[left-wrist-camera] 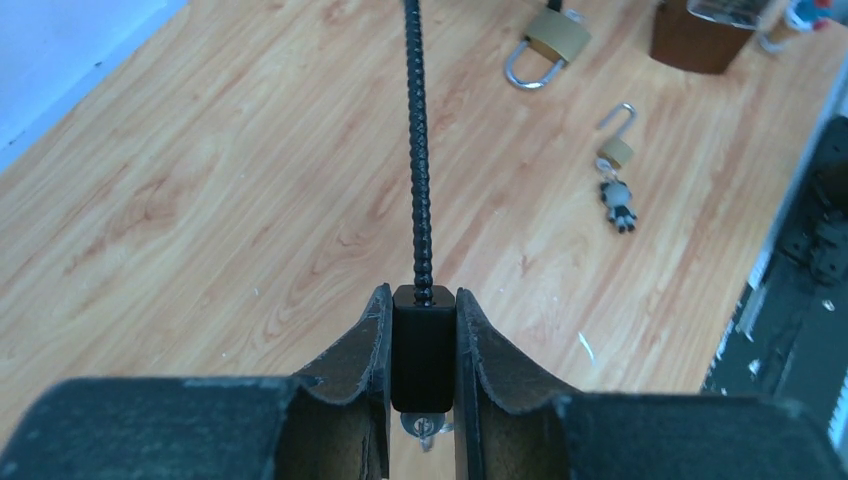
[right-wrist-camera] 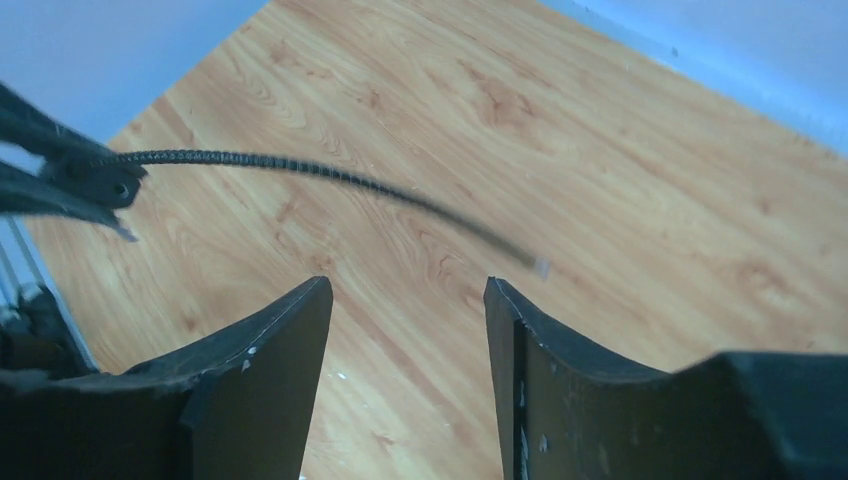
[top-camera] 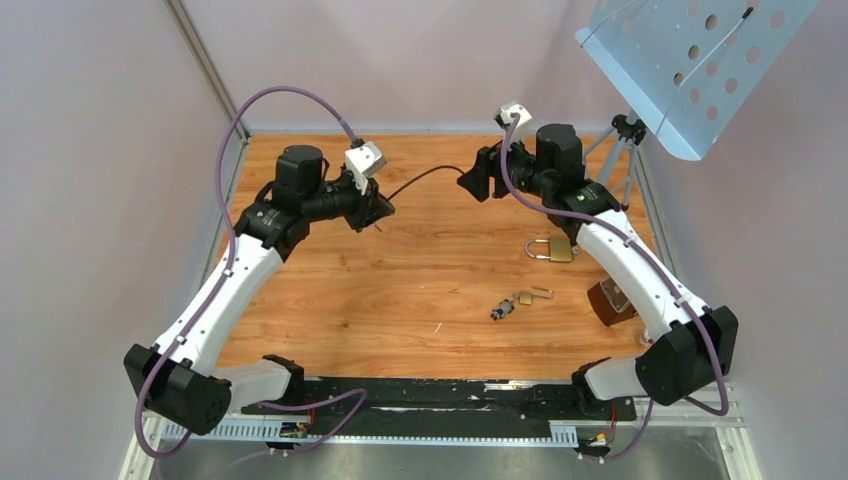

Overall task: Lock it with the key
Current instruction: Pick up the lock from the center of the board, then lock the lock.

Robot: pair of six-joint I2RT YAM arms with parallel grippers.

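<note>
Wrist views: my left gripper (left-wrist-camera: 423, 300) clamps the lock (left-wrist-camera: 423, 350) steady for its cable (left-wrist-camera: 418, 150); my right gripper (right-wrist-camera: 407, 290), facing the lock, gapes empty.

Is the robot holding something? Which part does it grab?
The left gripper pinches the cable lock by its black block end. The right gripper is open and holds nothing.
</note>
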